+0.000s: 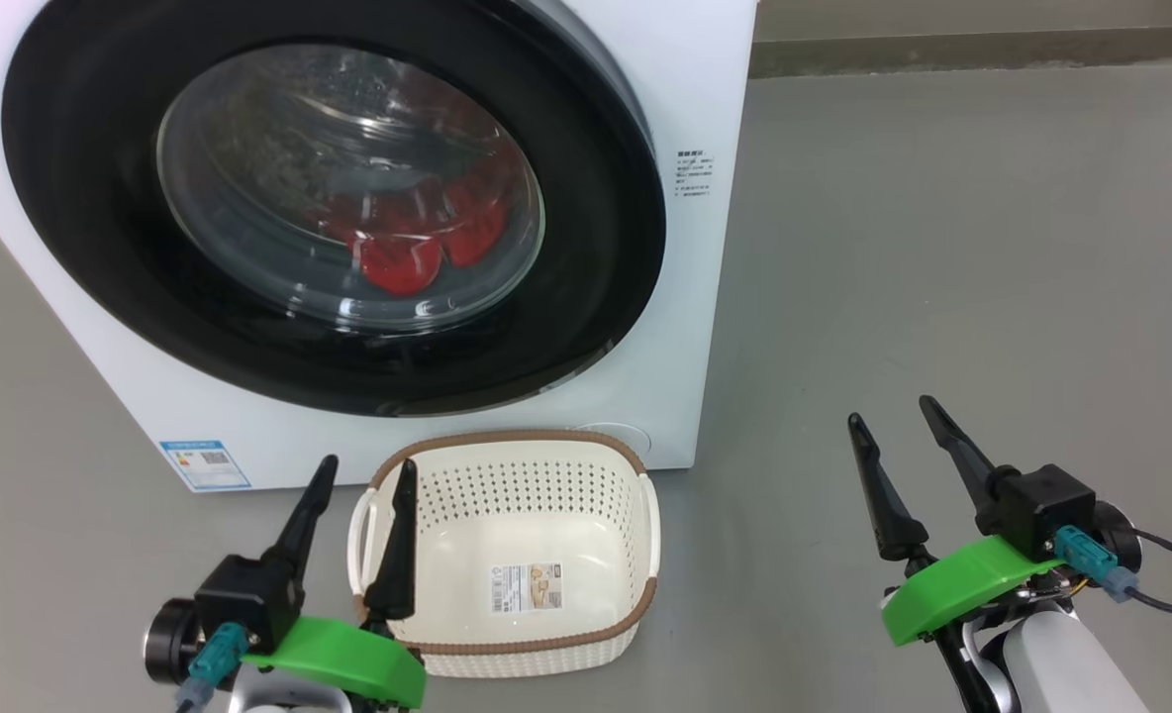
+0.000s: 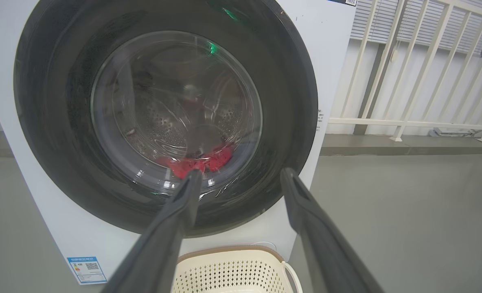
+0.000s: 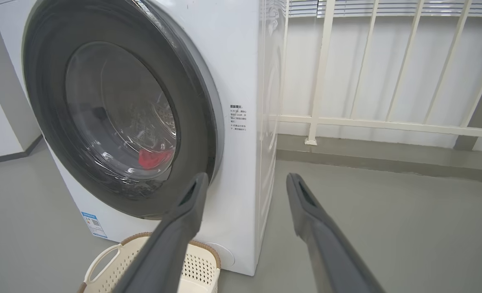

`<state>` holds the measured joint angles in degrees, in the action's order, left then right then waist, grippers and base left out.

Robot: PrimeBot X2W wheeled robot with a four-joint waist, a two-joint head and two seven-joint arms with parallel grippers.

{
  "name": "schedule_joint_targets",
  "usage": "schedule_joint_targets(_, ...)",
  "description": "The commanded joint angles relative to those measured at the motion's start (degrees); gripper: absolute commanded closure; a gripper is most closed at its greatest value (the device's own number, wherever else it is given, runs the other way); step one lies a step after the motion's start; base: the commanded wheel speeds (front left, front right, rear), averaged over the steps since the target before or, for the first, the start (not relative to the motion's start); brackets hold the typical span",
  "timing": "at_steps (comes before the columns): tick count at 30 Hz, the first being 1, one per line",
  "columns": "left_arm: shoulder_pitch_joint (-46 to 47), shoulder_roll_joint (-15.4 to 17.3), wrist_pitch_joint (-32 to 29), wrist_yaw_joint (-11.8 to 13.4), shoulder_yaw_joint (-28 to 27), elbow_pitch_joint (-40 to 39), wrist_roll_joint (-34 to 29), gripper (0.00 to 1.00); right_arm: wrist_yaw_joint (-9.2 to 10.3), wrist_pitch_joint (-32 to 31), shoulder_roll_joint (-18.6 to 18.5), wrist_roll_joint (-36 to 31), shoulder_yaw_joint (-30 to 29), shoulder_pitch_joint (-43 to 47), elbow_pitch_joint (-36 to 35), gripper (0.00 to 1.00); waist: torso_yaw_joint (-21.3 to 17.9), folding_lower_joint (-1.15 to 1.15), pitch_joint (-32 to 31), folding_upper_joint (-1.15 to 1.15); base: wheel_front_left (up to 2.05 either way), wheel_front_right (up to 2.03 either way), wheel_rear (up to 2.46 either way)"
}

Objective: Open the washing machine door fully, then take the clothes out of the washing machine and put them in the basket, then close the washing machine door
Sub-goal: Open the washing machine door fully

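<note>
1. Clothes (image 1: 413,248), bright red, lie low in the drum behind the glass window. They sit toward the window's lower right in the head view.
2. The washing machine door (image 1: 81,228) sits against the front of the washing machine (image 1: 705,248). Its wide black rim covers most of that white front, and neither gripper touches it.
3. The basket (image 1: 507,441) stands on the grey floor (image 1: 942,248), just in front of the machine's lower front edge and below the right half of the door. Its cream perforated walls and brown rim face up, and a paper label (image 1: 527,586) shows on its inner bottom.
4. The left gripper (image 1: 368,463) has its two dark fingers spread apart with nothing between them. In the head view it is at the basket's left end, one finger crossing the left handle and rim. Whether it touches the basket cannot be told.
5. In the left wrist view those fingers point at the lower part of the door window, with the basket's rim beneath them.
6. The right gripper (image 1: 891,411) also has its fingers spread and holds nothing. It is above bare floor to the right of the machine, well apart from the basket.
7. A blue label (image 1: 205,463) sits at the lower left corner of the machine's front.
8. A white railing (image 2: 408,81) runs along the wall behind the machine's right side.
</note>
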<state>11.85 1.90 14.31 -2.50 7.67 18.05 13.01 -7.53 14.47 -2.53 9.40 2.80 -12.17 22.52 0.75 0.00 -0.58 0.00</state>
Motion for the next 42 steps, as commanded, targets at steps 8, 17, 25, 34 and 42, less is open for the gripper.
schedule_joint_targets(8, 2.65, 0.98, 0.69, 0.57, 0.22, -2.82, 0.33, 0.00, 0.04, 0.52, -0.35, 16.51, 2.32, -4.56, 1.26, 1.00, 2.25, 0.00, 2.79, 0.00, 0.00, 0.00, 0.00)
schedule_joint_targets(17, 4.37, 0.98, 0.69, 1.86, 3.59, -7.20, 2.15, 0.00, 0.04, -2.80, -1.07, 39.70, 2.94, -12.06, -1.44, 1.00, 4.84, 0.00, 8.07, 0.00, 0.00, 0.00, 0.00)
schedule_joint_targets(25, 6.77, 0.98, 0.69, 2.35, 4.52, -9.48, 2.05, 0.00, 0.04, -12.03, -4.04, 58.26, 0.47, -18.92, -5.77, 1.00, 6.55, 0.00, 14.28, 0.00, 0.00, 0.00, 0.00)
schedule_joint_targets(34, 9.66, 0.98, 0.69, 3.03, 5.90, -12.28, 2.62, 0.00, 0.04, -20.07, -6.76, 68.25, -1.78, -24.89, -5.47, 1.00, 8.72, 0.00, 19.70, 0.00, 0.00, 0.00, 0.00)
schedule_joint_targets(42, 10.85, 0.98, 0.69, 3.64, 6.48, -14.15, 0.58, 0.00, 0.04, -28.65, -7.13, 75.83, -2.86, -31.03, -3.59, 1.00, 10.05, 0.00, 23.91, 0.00, 0.00, 0.00, 0.00)
